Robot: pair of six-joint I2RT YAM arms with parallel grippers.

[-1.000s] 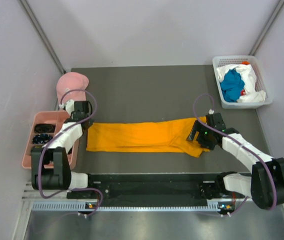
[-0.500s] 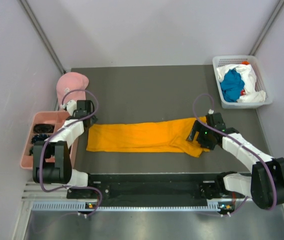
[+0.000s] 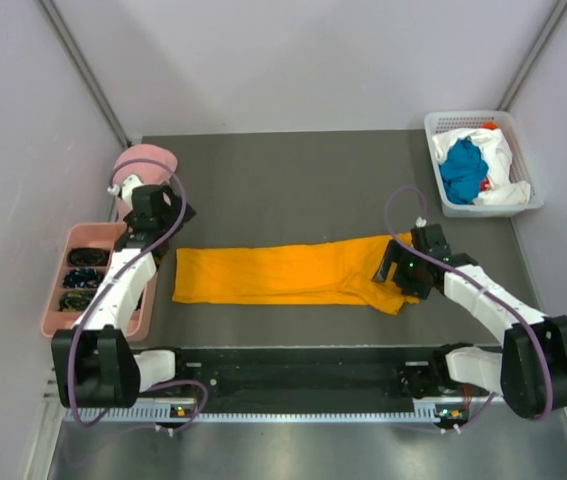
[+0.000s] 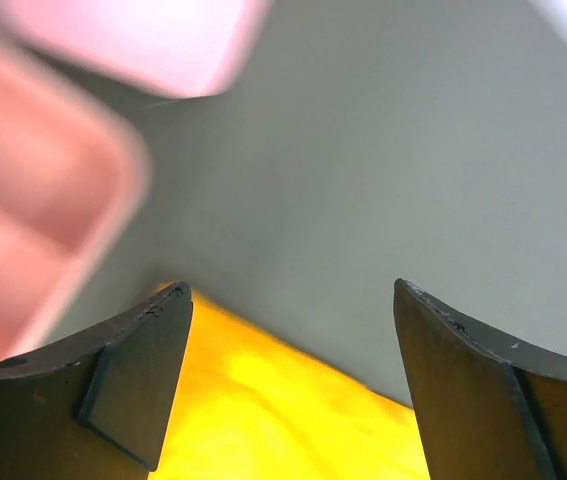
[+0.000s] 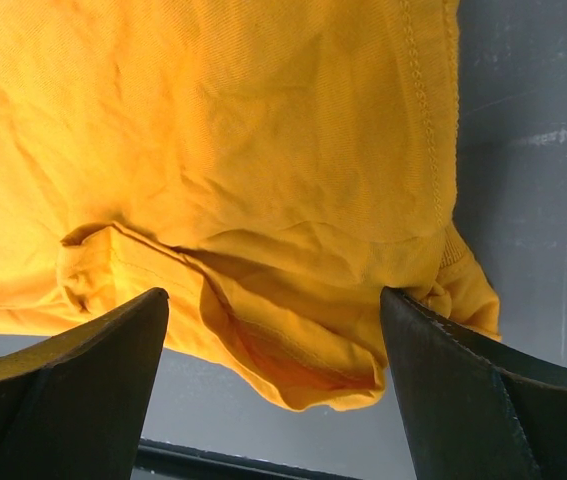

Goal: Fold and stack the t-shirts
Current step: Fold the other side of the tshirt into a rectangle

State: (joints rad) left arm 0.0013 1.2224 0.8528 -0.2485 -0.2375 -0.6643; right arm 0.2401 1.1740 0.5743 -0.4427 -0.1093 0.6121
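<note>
As two arms (image 3: 123, 275) (image 3: 483, 298) flank it, one t-shirt (image 3: 273, 272) lies.

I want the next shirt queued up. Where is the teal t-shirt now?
In the top view, the teal t-shirt lies bundled with white cloth in the white basket at the table's far right corner.

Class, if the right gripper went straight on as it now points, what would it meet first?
Probably the orange t-shirt: its crumpled end fills the view between the open fingers of the right gripper. Depth is unclear.
</note>
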